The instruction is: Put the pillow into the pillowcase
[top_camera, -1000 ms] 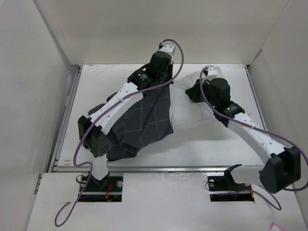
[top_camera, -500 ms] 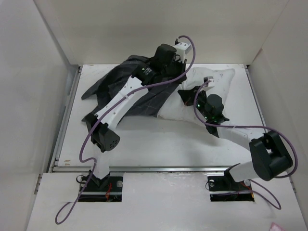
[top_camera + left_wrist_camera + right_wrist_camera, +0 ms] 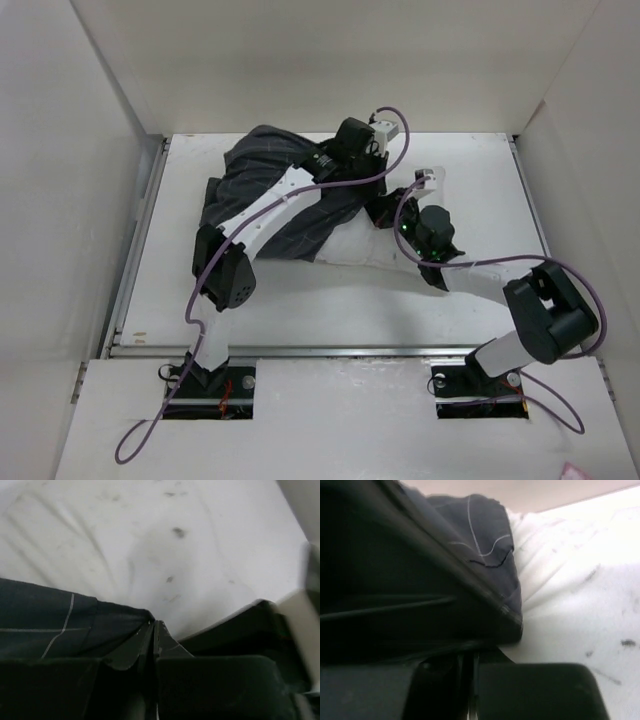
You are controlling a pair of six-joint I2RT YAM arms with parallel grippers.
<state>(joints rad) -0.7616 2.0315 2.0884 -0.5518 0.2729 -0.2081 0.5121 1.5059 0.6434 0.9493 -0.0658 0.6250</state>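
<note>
The dark grey grid-patterned pillowcase lies bunched at the back middle of the table and covers only the left part of the off-white pillow. The pillow's middle and right end show. My left gripper is at the pillowcase's right edge. In the left wrist view it is shut on the pillowcase hem, over the speckled pillow. My right gripper is just beside it. In the right wrist view it is shut on the pillowcase edge, with the pillow to its right.
White walls close in the table on the left, back and right. A metal rail runs along the near edge. Purple cables loop off both arms. Bare table shows at the right.
Both grippers pulled the pillowcase from the front left toward the back and over the pillow. The pillow's right end is still mostly uncovered. The right arm folded in toward the middle.
</note>
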